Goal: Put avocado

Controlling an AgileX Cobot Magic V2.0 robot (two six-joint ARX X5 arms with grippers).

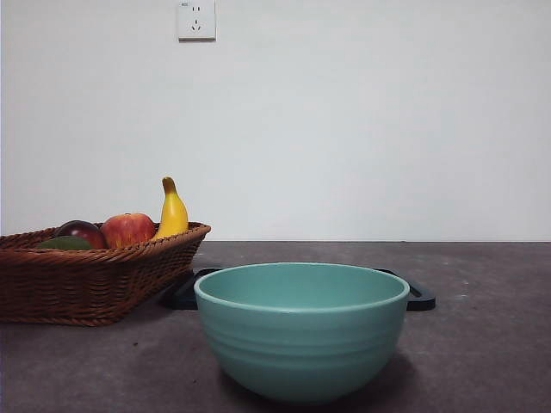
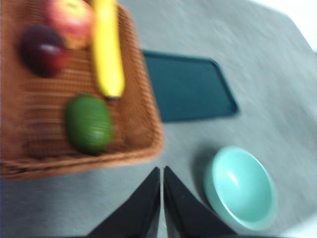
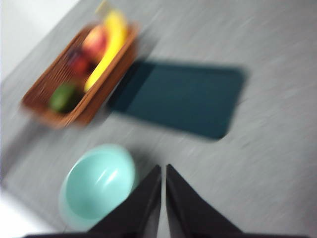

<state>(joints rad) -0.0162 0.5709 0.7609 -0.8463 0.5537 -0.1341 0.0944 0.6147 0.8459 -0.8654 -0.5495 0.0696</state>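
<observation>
The avocado (image 2: 89, 123) lies in the woven basket (image 2: 143, 148), a dull green oval near the basket's corner, with the tip of the banana (image 2: 108, 49) just beside it. In the front view only a low green sliver of the avocado (image 1: 65, 243) shows above the basket's rim (image 1: 103, 255), at about 9 o'clock from the bowl. A dark red-purple fruit (image 1: 82, 232) sits just behind it, the red-yellow apple (image 1: 127, 229) next along, and the banana (image 1: 172, 212) stands up at the basket's far end. Nothing grips or touches the avocado.

Beside the basket a dark flat tray (image 2: 185, 87) lies on the grey surface (image 1: 491, 344), its edges showing behind the bowl in the front view. The pale teal bowl (image 1: 301, 331) stands nearest the front camera, apart from the basket, with nothing visible inside it in either wrist view.

The left gripper (image 2: 162, 171) hangs above the surface between the basket and the bowl, its jaws pressed together with only a thin slit between them. The right gripper (image 3: 163, 168) is likewise pressed together, above bare surface just beside the bowl (image 3: 98, 186), with the tray (image 3: 181, 96) and basket (image 3: 74, 82) farther off. Both wrist views are blurred.
</observation>
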